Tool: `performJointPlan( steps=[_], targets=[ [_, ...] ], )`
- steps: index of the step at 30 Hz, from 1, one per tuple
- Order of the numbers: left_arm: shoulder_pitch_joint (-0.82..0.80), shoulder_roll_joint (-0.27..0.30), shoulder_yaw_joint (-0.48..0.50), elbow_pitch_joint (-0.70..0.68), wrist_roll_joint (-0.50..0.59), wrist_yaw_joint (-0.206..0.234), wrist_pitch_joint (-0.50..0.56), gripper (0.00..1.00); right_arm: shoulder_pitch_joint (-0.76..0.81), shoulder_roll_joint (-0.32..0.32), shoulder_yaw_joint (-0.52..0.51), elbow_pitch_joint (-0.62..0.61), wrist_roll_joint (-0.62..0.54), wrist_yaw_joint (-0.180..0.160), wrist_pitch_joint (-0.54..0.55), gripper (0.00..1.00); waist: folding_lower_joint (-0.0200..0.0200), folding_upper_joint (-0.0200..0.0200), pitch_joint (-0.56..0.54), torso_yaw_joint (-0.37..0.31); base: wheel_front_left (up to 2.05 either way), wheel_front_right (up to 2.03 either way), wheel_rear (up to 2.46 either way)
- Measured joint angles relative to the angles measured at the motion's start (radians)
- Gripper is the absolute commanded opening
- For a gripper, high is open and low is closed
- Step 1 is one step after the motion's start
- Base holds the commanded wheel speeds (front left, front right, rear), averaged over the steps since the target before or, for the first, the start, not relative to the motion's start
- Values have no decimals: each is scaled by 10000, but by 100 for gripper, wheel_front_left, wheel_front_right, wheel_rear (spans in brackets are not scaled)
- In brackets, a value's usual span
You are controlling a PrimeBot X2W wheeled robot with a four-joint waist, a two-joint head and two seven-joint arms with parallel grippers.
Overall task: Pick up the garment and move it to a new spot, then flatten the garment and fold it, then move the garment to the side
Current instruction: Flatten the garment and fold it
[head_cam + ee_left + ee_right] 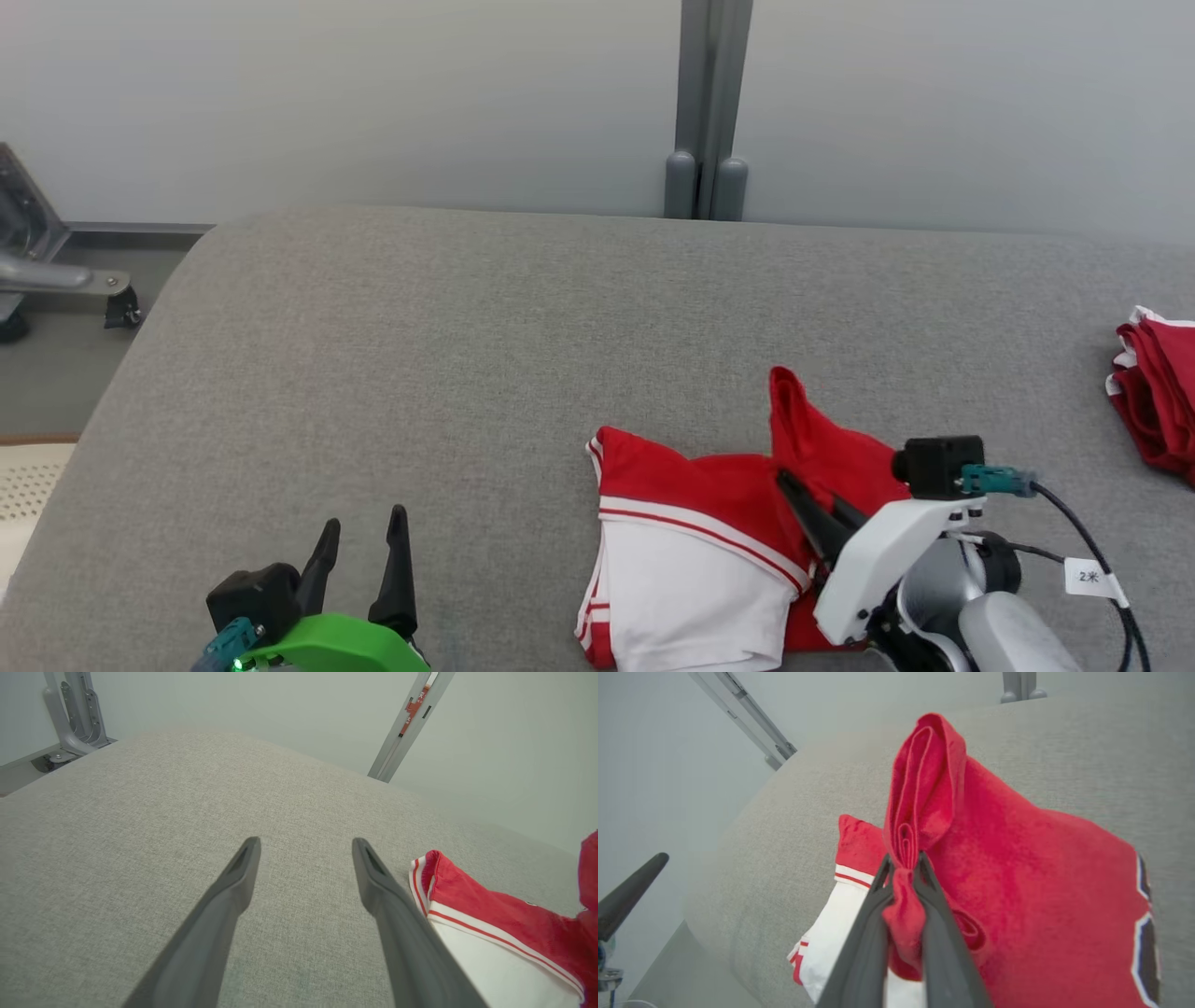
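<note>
Right end effector (903,861) pinched shut on a bunched red fold of the garment (691,569), held up above the worktop (420,355). Left end effector (364,523) spread wide, empty. Looks like the folding step; next I'd want the left on the white hem.

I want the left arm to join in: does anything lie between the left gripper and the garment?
Nothing visible does. Only bare grey cushion lies between the open left gripper and the garment. The right gripper is shut on a red fold of it.
</note>
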Motion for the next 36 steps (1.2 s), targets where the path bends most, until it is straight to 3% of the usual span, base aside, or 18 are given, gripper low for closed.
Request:
performJointPlan(
  steps=[6,20,22,23,29,36],
  targets=[
    [-137,4,-105,-36,48,-8,96,100,-546,487,911,1141,178,-2,-477,0,0,0,43,559,0,0,0],
    [-202,12,-238,73,65,-19,109,100,-1722,704,2370,4063,984,-2,-1540,0,0,0,204,1480,0,0,0],
    [-202,12,-245,82,65,-17,105,100,-1789,702,2727,4167,1396,-2,-1678,52,0,0,191,1444,0,0,0],
    [-203,13,-251,86,65,-15,96,100,-1822,711,2901,4184,1547,-2,-1758,100,0,0,186,1413,0,0,0],
    [-217,-4,-322,109,61,-13,88,100,-1993,725,3396,4033,2090,-2,-2357,100,0,0,164,1139,0,0,0],
    [-225,-79,-407,155,50,-19,10,100,-1954,46,2535,3827,1632,-2,-3430,100,0,0,154,759,0,0,0]
  ],
)
